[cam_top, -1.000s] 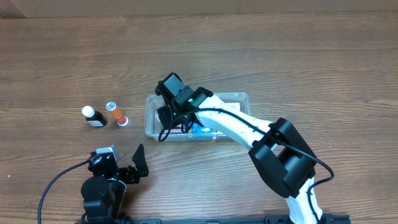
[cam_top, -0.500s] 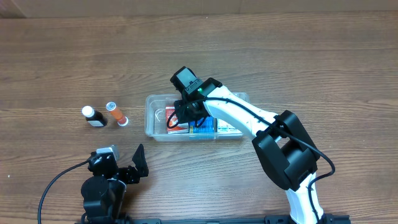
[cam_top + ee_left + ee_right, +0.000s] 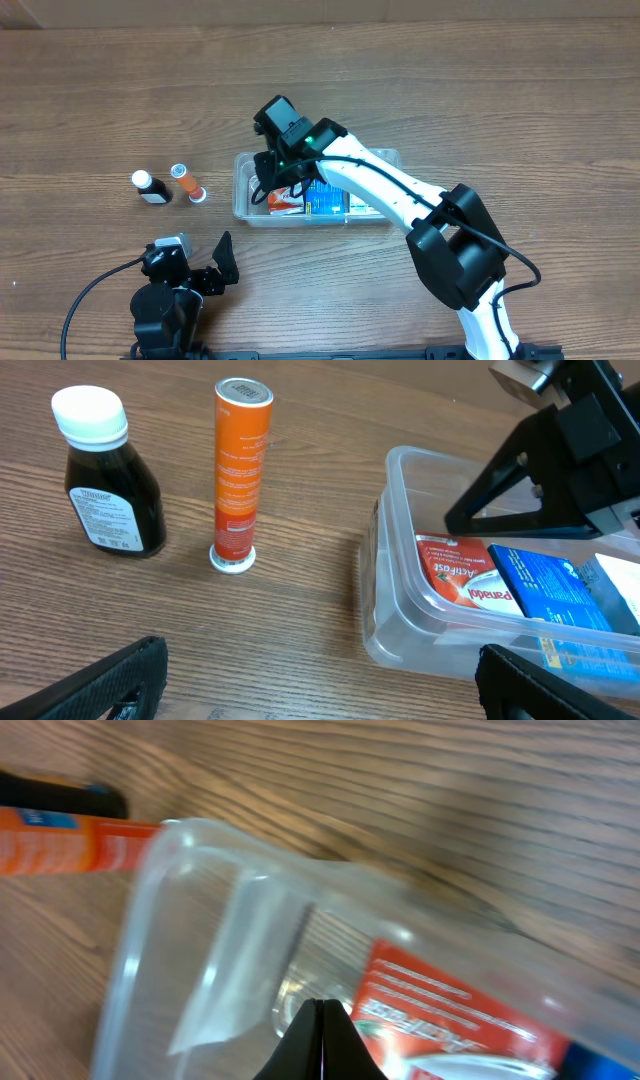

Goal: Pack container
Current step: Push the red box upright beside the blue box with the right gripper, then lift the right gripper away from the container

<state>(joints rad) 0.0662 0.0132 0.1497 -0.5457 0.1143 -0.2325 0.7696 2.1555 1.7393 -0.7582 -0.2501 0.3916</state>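
The clear plastic container (image 3: 240, 190) stands mid-table and holds a red-and-white box (image 3: 285, 201), a blue box (image 3: 325, 197) and a pale box (image 3: 364, 206). My right gripper (image 3: 272, 180) is shut and empty, just above the container's left end beside the red-and-white box. In the right wrist view its closed fingers (image 3: 322, 1020) point at the container floor (image 3: 210, 950) next to the red box (image 3: 440, 1010). My left gripper (image 3: 320, 680) is open and empty, low at the front left. The left wrist view shows the container (image 3: 400, 610) and the right gripper (image 3: 530, 470).
A dark bottle with a white cap (image 3: 150, 187) and an orange tube (image 3: 187, 182) stand left of the container. Both show in the left wrist view, the bottle (image 3: 105, 485) left of the tube (image 3: 238, 475). The orange tube (image 3: 70, 850) also shows in the right wrist view.
My right gripper swung right over the container, then back to its left end. The red-and-white box now lies uncovered in the container. The left arm has not moved.
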